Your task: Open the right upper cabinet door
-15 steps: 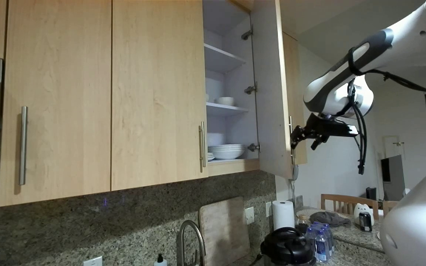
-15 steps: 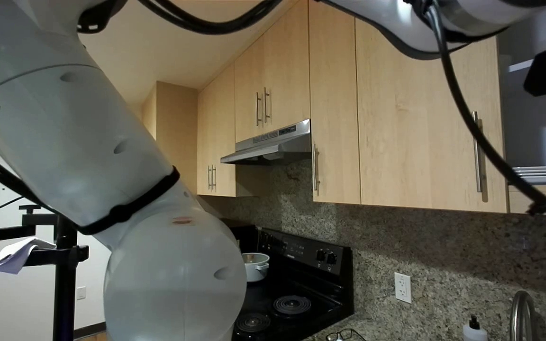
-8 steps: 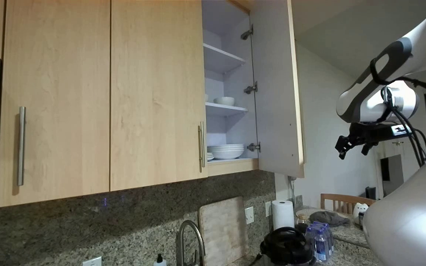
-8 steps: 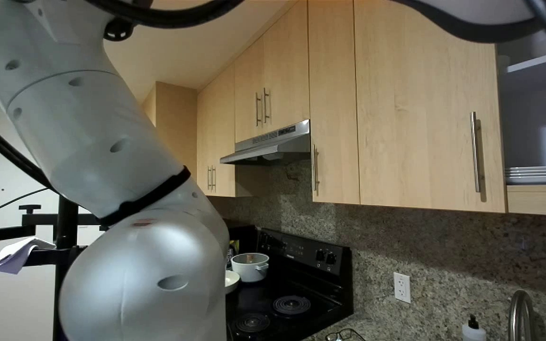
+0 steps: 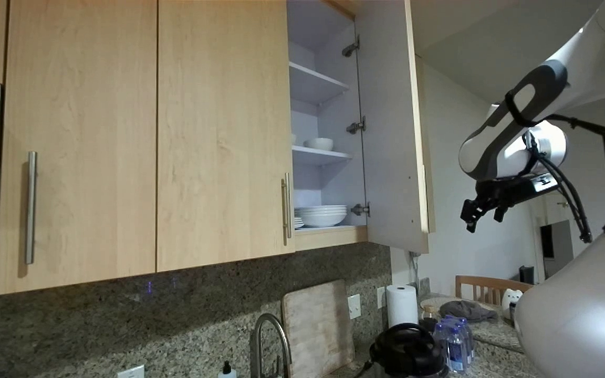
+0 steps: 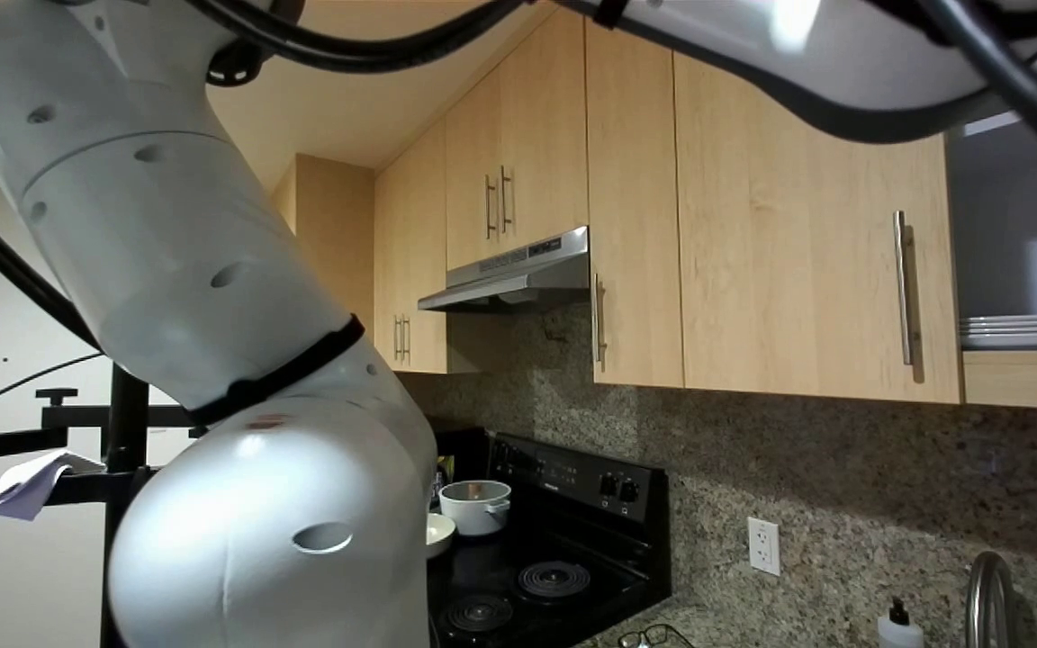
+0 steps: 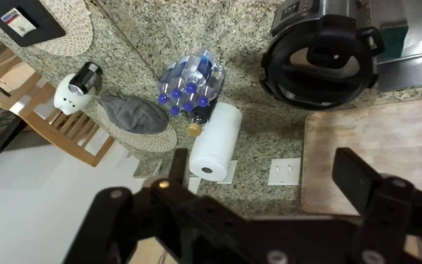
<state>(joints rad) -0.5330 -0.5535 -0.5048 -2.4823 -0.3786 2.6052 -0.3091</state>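
Beside the white shelves [image 5: 317, 85], the right upper cabinet door [image 5: 389, 128] stands swung outward. Opening appears complete. The jaws are spread, empty.

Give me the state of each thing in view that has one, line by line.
right upper door: open
two wide doors: shut
tool: open, holding nothing
bottom-shelf dishes: stacked
cutting board: leaning against the wall
cooker: lidded
water bottles: upright, capped
paper roll: upright
cloth: bunched up
burners: not glowing
pot: lidded or not, unclear
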